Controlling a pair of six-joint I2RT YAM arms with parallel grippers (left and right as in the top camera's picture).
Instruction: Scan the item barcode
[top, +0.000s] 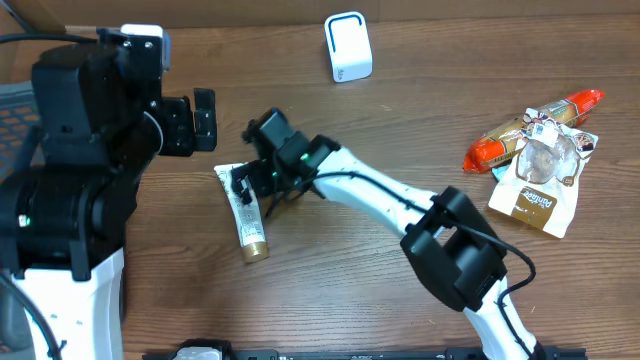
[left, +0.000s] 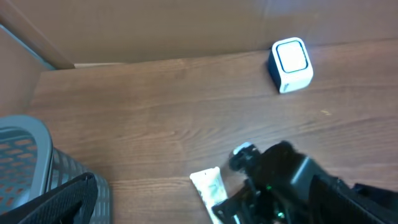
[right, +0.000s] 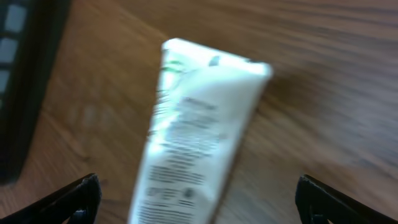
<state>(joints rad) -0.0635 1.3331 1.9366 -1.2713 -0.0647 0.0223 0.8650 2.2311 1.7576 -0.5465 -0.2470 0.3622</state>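
A white tube (top: 250, 225) with a gold cap lies flat on the wooden table, left of centre. My right gripper (top: 255, 188) hangs over its upper half, open. In the right wrist view the tube (right: 199, 137), printed side up and blurred, lies between the two spread fingertips (right: 81, 199), which do not touch it. A white scanner (top: 348, 47) with a blue outline stands at the far edge, also seen in the left wrist view as the scanner (left: 291, 64). My left gripper (top: 195, 122) is raised to the left of the tube, open and empty.
A grey mesh basket (top: 15, 110) sits at the left edge, partly under the left arm. Several snack packets (top: 535, 150) lie at the right. A cardboard wall (left: 155, 25) closes off the back of the table.
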